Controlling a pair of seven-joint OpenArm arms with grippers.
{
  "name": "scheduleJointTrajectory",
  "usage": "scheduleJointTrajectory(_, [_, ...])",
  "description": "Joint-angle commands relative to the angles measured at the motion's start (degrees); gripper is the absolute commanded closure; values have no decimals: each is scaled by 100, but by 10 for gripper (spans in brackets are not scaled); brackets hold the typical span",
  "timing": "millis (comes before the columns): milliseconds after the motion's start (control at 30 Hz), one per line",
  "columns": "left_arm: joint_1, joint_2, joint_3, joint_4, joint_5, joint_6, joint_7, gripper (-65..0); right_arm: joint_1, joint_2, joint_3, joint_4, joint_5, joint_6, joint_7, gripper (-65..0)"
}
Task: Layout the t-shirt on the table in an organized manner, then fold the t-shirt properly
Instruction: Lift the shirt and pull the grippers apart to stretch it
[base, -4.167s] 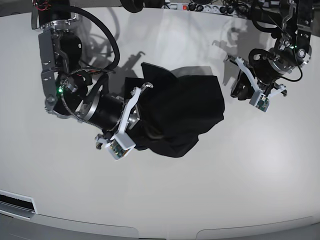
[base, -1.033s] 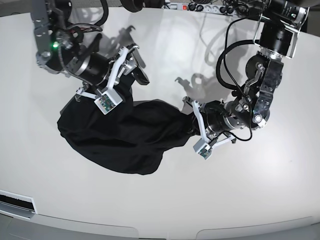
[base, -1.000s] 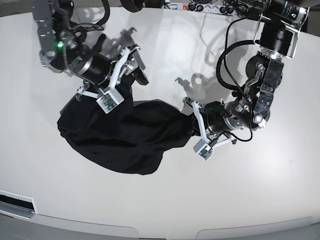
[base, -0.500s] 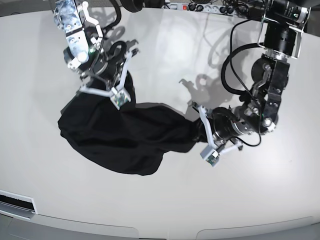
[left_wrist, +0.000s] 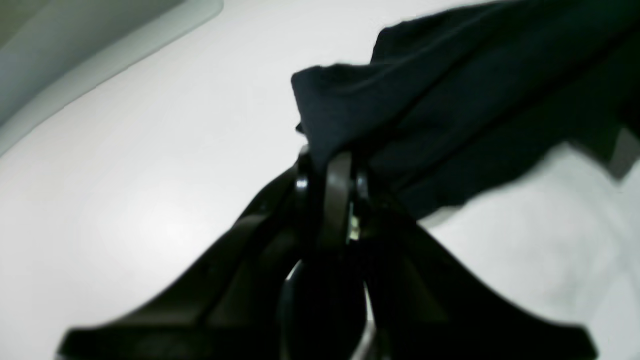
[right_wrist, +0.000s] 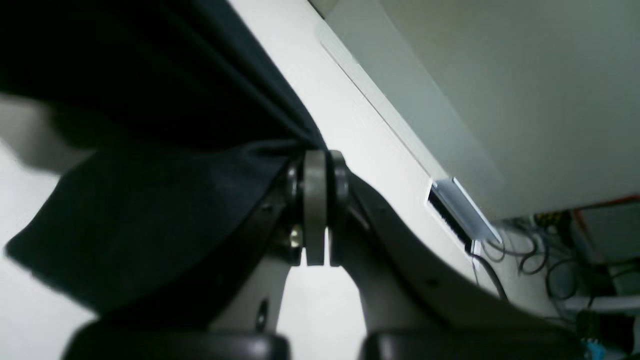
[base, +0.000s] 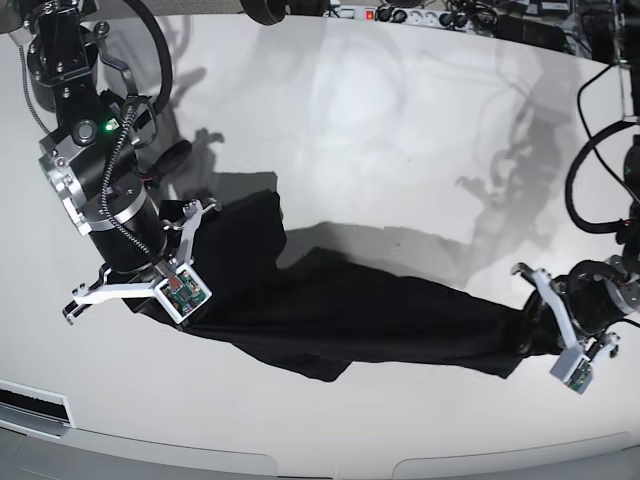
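Stretching between both arms, the t-shirt (base: 340, 310) is pinched by each arm's fingers (left_wrist: 340, 180).

We see two black arms (base: 100, 190) with white gripper brackets (base: 165, 290), looping black cables (base: 150, 45), green indicator lamp (base: 86, 127).
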Motion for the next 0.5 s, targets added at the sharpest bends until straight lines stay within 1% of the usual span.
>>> scheduleJointTrajectory(0, [-133,-195,-107,85,-50,20,-122,0,138,98,59,94,-214,-273,31,0])
scheduleJointTrajectory(67, [-160,-356,-107,85,-205,-20,-120,0,188,136,59,94,-535,-640,-13,0])
scheduleJointTrajectory(133, [-221,-426,-107,85,-249,-103,-118,0,219,186,96,92,-632,-1027,-24,0])
scheduleJointTrajectory(167, [-229,-444,-107,85,-251,-101,-118,0,219,188,140,92,-557,-1067,-20,0])
scheduleJointTrajectory(200, [-240,-448,-105,85,-273,-101,-118,0,216,188,186,90,-431,-1023,-24,-22])
scheduleJointTrajectory(233, [-238,-446,-105,85,-291,-101,-118,0,216,188,223,63,-258,-911,-26,-83])
scheduleJointTrajectory(300, [-236,-428,-105,83,-337,-101,-114,0,216,188,258,-55,22,-693,-2,-235])
scheduleJointTrajectory(333, [-236,-409,-105,83,-334,-98,-107,0,219,188,258,-144,44,-640,9,-304])
scheduleJointTrajectory(367, [-236,-385,-105,83,-334,-101,-94,0,219,190,258,-247,11,-629,31,-353])
scheduleJointTrajectory(400, [-227,-365,-105,83,-332,-101,-90,0,219,190,267,-361,-76,-658,35,-378])
scheduleJointTrajectory(467, [-208,-332,-105,83,-330,-101,-76,0,219,190,330,-542,-146,-800,-111,-381])
